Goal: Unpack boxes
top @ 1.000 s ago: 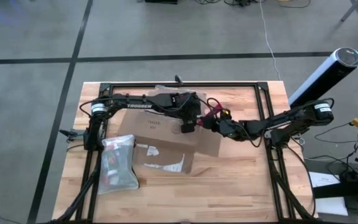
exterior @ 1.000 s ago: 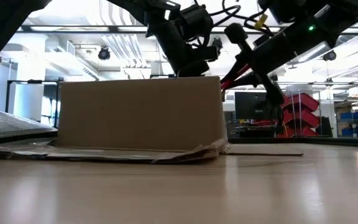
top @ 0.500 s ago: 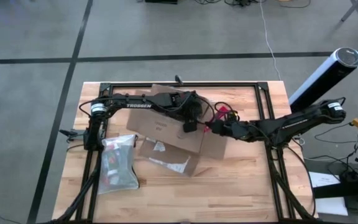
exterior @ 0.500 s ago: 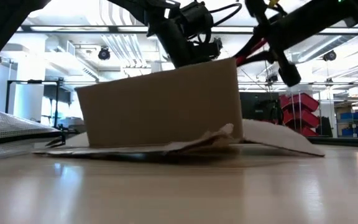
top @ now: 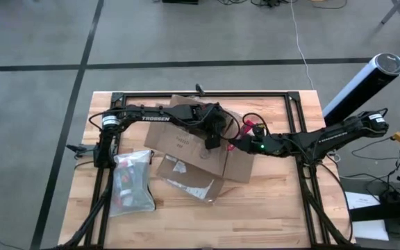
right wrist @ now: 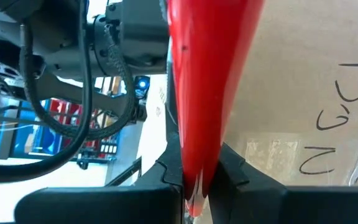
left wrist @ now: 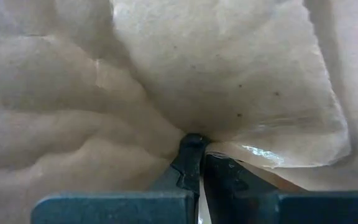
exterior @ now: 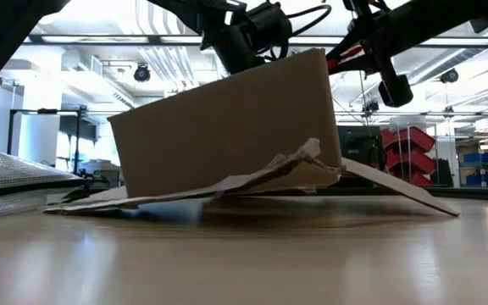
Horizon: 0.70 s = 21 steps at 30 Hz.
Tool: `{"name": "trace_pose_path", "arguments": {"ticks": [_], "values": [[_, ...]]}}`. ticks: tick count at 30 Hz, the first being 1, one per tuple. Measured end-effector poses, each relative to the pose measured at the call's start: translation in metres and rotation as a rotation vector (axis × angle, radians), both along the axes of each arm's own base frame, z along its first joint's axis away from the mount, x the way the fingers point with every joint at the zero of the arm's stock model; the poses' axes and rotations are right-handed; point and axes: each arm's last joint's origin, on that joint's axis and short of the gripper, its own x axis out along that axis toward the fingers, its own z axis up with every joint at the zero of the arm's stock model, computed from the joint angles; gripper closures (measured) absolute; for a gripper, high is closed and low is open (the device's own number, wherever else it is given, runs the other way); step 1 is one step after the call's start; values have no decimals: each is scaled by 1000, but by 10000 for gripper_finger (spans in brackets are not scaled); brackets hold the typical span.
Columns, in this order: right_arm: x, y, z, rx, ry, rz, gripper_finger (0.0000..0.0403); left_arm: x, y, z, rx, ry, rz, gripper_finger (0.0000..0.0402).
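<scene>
From above, the cardboard box (top: 186, 142) sits mid-bench (top: 269, 215), flaps splayed, with a zip pouch (top: 132, 182) beside it. The low view alone shows the box tipped up on one edge (exterior: 227, 127). The left gripper (left wrist: 194, 152) is clenched on a fold of the box's cardboard, seen only by its wrist camera. The right gripper (right wrist: 194, 180), at the box's right edge, is grasping a red knife (right wrist: 207, 74).

Lab: red parts bins (exterior: 407, 153), ceiling ducts (exterior: 169, 61).
</scene>
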Motion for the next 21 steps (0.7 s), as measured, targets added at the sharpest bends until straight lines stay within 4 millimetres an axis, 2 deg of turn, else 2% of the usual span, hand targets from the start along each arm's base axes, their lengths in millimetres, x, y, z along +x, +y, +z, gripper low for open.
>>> {"name": "trace_pose_path", "arguments": {"ticks": [9, 16, 19, 21], "values": [[-8, 7, 6, 17, -14, 34, 388, 0, 0, 0, -12, -2, 15, 401], [-14, 3, 6, 11, 17, 23, 388, 0, 3, 1, -31, -26, 7, 401], [-13, 1, 3, 9, 47, 13, 388, -1, 8, 5, -47, -32, -15, 401], [-13, -1, 2, 9, 62, 24, 388, 1, 1, 11, -33, -22, -60, 401]]}}
